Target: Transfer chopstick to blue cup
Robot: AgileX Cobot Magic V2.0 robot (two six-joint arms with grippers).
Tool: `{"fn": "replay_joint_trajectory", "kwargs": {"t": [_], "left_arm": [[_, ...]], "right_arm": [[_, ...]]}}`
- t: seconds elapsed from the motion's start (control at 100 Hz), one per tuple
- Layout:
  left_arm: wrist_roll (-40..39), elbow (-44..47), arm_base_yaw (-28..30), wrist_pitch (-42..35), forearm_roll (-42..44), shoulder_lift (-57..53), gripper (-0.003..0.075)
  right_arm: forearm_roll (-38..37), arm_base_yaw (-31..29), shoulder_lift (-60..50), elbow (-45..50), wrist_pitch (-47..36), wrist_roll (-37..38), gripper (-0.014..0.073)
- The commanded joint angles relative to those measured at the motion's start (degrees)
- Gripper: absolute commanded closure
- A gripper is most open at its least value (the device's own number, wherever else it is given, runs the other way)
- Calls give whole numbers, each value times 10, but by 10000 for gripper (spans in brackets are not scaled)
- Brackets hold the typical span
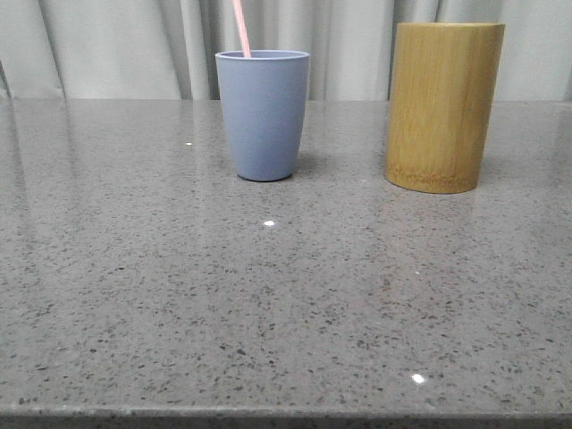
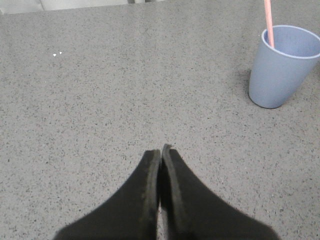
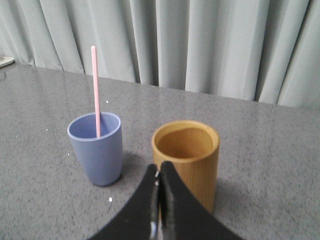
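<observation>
The blue cup (image 1: 263,113) stands on the grey table, left of centre at the back. A pale pink chopstick (image 1: 241,28) stands in it, leaning against the rim and rising past the frame's top. The cup (image 2: 281,66) and chopstick (image 2: 268,22) also show in the left wrist view, and in the right wrist view the cup (image 3: 97,148) with the chopstick (image 3: 95,90). My left gripper (image 2: 161,150) is shut and empty above bare table, apart from the cup. My right gripper (image 3: 158,168) is shut and empty, in front of the bamboo holder. Neither gripper shows in the front view.
A tall yellow-brown bamboo cylinder (image 1: 443,105) stands right of the blue cup; in the right wrist view its inside (image 3: 185,144) looks empty. Grey curtains (image 1: 125,45) hang behind the speckled table (image 1: 286,304).
</observation>
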Motion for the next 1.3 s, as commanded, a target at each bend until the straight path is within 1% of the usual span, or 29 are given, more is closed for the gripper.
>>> {"fn": "replay_joint_trajectory", "kwargs": {"t": [0.0,0.22,0.47,0.62,1.29], "left_arm": [[-8,4,3,-55,-2,-19,739],[-8,60,3,-57,-3,-84,739],[-8,113,3,-58,-5,-166,739],[-8,122,3,-56,-5,-182,739],[-8,123,3,-51,-11,-182,739]], "right_arm": [[-5,-3,-32,17,-50,-4,654],[-5,-3,-121,91,-57,-4,654],[-5,-3,-189,130,-55,-4,654],[-5,-3,-195,132,-48,-4,654],[-5,-3,-195,132,-49,-4,654]]}}
